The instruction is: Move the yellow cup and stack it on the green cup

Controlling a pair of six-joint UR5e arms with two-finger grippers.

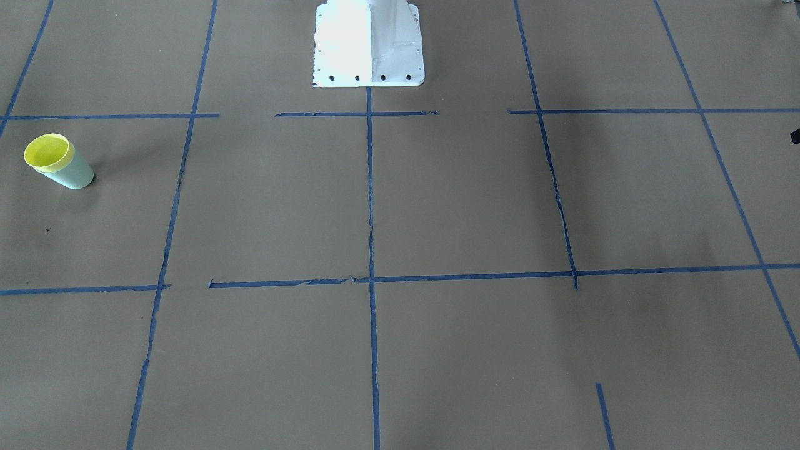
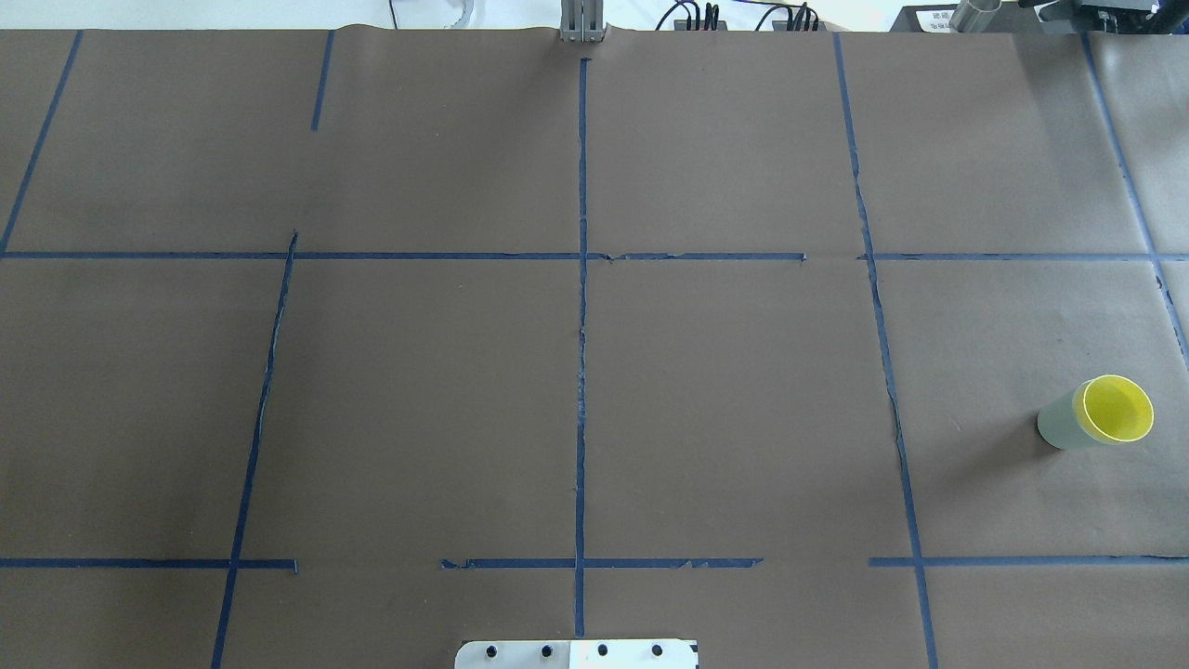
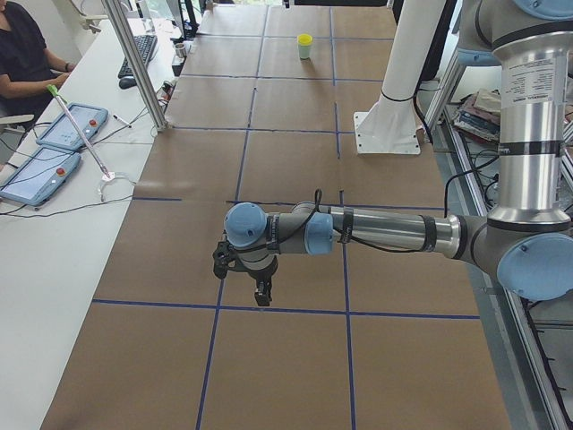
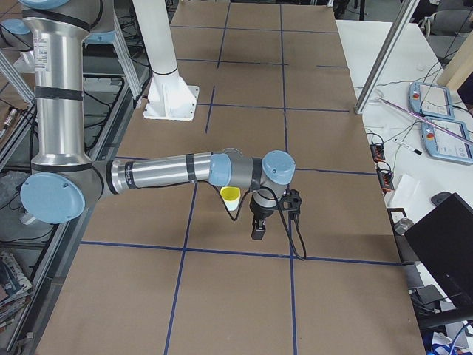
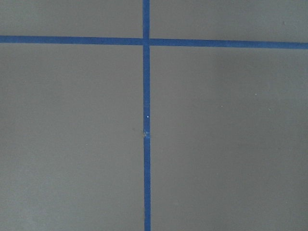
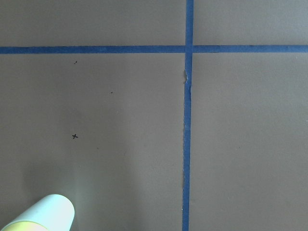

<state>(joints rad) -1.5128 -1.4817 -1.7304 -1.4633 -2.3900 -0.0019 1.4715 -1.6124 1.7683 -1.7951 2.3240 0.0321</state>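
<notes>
The yellow cup (image 1: 47, 152) sits nested inside the green cup (image 1: 74, 174), and the pair stands upright on the brown table. They are at the robot's right side in the overhead view, yellow cup (image 2: 1117, 409) in green cup (image 2: 1059, 426). The right wrist view shows the green cup (image 6: 48, 211) at its lower left corner. My right gripper (image 4: 257, 231) hangs above the table just beside the stacked cups (image 4: 230, 196), apart from them. My left gripper (image 3: 260, 291) hovers over bare table far from the cups (image 3: 305, 45). Both grippers show only in side views, and both are open.
The white robot base (image 1: 369, 44) stands at the table's middle rear edge. Blue tape lines (image 2: 581, 372) grid the brown table. An operators' bench with tablets (image 3: 63, 125), a metal post (image 3: 134, 63) and a seated person (image 3: 22, 54) run along the far side.
</notes>
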